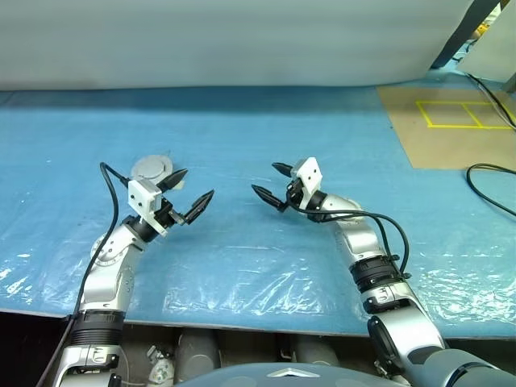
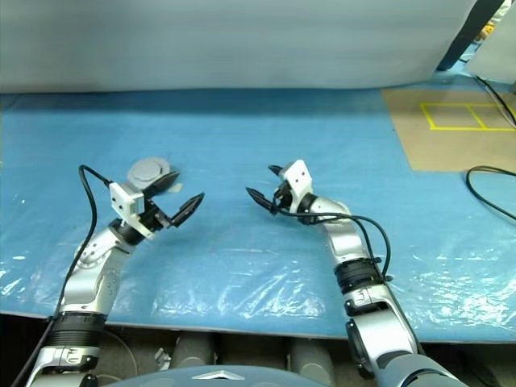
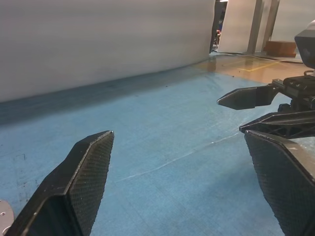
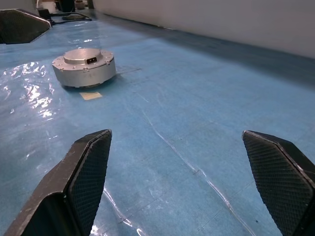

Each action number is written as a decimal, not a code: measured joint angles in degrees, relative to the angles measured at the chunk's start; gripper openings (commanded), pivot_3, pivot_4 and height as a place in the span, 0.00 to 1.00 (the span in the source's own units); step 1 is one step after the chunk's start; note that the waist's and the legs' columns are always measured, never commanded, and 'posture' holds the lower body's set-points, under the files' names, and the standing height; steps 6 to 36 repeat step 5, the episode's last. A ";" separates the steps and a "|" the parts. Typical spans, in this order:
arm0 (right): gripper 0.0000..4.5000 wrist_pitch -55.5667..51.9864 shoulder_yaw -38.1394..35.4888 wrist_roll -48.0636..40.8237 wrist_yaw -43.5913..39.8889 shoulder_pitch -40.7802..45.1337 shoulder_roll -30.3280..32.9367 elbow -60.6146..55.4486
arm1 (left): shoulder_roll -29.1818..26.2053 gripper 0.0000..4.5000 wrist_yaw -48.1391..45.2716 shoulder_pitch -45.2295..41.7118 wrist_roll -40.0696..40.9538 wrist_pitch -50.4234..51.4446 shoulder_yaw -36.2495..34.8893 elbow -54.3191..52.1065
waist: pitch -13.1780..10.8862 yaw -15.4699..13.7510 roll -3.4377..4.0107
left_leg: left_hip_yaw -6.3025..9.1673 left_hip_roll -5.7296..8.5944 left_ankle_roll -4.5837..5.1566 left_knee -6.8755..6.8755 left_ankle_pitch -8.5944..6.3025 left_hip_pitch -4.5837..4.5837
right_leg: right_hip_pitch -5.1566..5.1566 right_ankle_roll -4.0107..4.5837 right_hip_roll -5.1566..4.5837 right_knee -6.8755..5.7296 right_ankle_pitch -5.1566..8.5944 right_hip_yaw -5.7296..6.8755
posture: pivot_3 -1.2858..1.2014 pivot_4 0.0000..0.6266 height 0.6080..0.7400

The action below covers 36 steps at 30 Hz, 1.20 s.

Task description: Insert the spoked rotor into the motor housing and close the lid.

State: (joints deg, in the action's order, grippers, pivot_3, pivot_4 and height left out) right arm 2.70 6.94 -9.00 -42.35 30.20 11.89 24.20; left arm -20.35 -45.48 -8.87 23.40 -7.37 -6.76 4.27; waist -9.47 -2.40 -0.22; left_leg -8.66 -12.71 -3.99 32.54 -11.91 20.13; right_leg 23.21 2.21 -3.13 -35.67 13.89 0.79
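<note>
Silver lid bears no readable writing.

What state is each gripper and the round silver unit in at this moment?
Left gripper: open, empty, held above the blue mat.
Right gripper: open, empty, held above the mat.
Round silver unit: closed, lid on, resting flat on the mat beside a small tan tape piece.

No legible text or labels anywhere.

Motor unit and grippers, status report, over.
Left gripper open, empty. Right gripper open, empty. Closed silver motor unit on blue sheet beyond left gripper. Nothing between.
</note>
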 measured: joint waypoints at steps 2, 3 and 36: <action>0.99 0.10 0.00 0.05 -0.08 0.22 0.05 0.07 | 0.00 1.00 -0.05 0.00 -0.02 -0.01 0.00 0.05 | 0.00 0.00 0.00 | 0.00 0.00 0.01 0.00 0.00 0.00 | 0.00 0.01 0.00 0.00 0.00 0.00 | 0.52 0.24 1.00; 0.99 0.19 0.00 0.05 -0.10 0.31 0.06 0.07 | 0.00 1.00 -0.09 0.00 -0.03 -0.03 0.00 0.11 | 0.00 0.00 0.00 | 0.00 0.00 0.01 0.01 0.00 0.00 | 0.00 0.01 0.00 0.00 0.00 0.00 | 0.52 0.24 1.00; 0.99 0.40 0.00 0.05 -0.13 0.32 0.07 0.07 | 0.00 1.00 -0.27 0.00 -0.06 -0.19 -0.01 0.30 | 0.00 -0.01 0.00 | 0.00 0.00 0.01 0.01 0.00 0.00 | 0.00 0.01 0.00 0.00 0.00 0.00 | 0.52 0.24 1.00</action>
